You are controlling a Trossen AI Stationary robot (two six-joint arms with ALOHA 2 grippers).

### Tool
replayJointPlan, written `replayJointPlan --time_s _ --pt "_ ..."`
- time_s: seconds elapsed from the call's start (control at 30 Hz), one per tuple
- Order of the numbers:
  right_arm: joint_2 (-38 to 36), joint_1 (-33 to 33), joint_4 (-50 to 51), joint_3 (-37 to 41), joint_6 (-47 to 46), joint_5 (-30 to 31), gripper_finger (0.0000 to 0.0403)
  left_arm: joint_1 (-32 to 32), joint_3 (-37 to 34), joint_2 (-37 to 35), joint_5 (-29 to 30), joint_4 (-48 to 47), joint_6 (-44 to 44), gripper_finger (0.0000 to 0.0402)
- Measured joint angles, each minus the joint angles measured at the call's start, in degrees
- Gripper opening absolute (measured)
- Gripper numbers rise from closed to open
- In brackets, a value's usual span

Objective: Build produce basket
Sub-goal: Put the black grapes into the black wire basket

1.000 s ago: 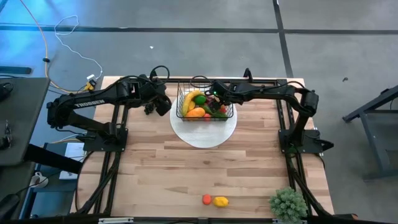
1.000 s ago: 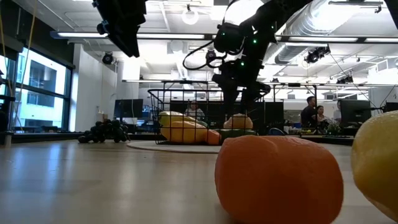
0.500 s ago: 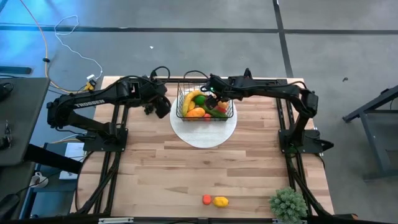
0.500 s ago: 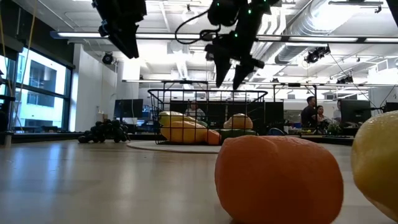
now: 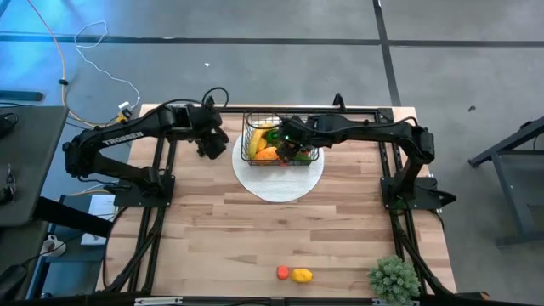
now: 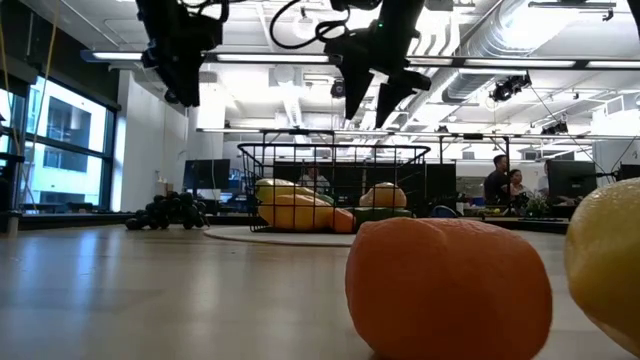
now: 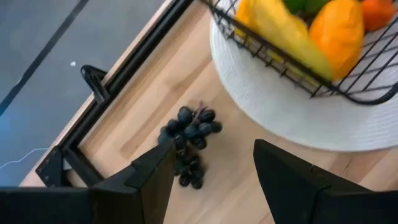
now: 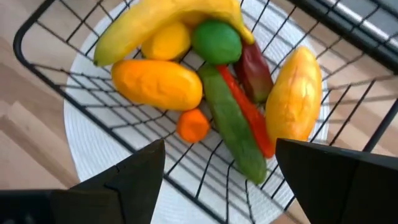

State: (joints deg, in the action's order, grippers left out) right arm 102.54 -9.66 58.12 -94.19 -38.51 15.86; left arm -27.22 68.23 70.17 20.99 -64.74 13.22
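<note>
Nearest the low camera we log two loose fruits at the table's (image 5: 255,229) front edge: an orange fruit (image 6: 448,287) and a yellow fruit (image 6: 604,262) just beside it, well apart from everything else. A potted plant (image 5: 393,277) stands at the front right corner.

Farther back, the basket (image 5: 279,160) sits on the white disc (image 5: 279,182). Inside it we note a banana (image 8: 163,20), a yellow-orange fruit (image 8: 157,84), a green cucumber (image 8: 232,124) touching a red chili (image 8: 249,112), and a lime (image 8: 216,41).

Right gripper (image 6: 373,98) hangs above the basket, jaws spread, holding nothing.

Left gripper (image 5: 209,143) hovers over the grapes (image 7: 189,142), which lie on bare wood just beside the disc; jaws half open, empty.

Judgement: the grapes look light, lumpy and easily shed. We would close across the cluster's thick middle, not the stem end. The front fruits look smooth and rounded, liable to roll; grip across the widest part.
</note>
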Motion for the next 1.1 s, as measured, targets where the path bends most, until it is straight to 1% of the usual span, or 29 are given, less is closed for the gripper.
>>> replayJointPlan --time_s 0.23,0.43,0.5,0.6,0.73,0.97,1.03,1.1 --pt "0.0 1.83 1.63 0.0 -2.0 0.15 0.0287 -8.89 0.0 0.0 -5.06 0.56 -8.03 0.0205" --pt "0.0 2.29 1.63 0.0 -1.69 0.18 0.0287 -18.55 0.0 0.68 -17.12 1.61 -20.17 0.0205" --pt "0.0 2.29 1.6 0.0 -1.65 0.2 0.0287 -21.27 0.0 1.85 -19.69 1.59 -23.66 0.0205" --pt "0.0 2.29 1.6 0.0 -1.61 0.2 0.0287 -24.45 0.0 4.66 -21.83 0.65 -27.57 0.0205" --pt "0.0 2.29 1.6 0.0 -1.59 0.2 0.0287 -25.45 -0.02 10.15 -22.25 -0.99 -28.9 0.0205" --pt "0.0 2.29 1.6 0.0 -1.58 0.21 0.0287 -25.51 -0.02 18.35 -21.7 -1.73 -35.83 0.0205" --pt "0.0 2.29 1.6 0.0 -1.58 0.22 0.0287 -25.49 -0.02 21.13 -20.93 -1.71 -36.38 0.0205" --pt "0.0 2.33 1.6 0.0 -1.58 0.22 0.0287 -25.45 -0.02 23.65 -18.84 -1.74 -36.42 0.0205"
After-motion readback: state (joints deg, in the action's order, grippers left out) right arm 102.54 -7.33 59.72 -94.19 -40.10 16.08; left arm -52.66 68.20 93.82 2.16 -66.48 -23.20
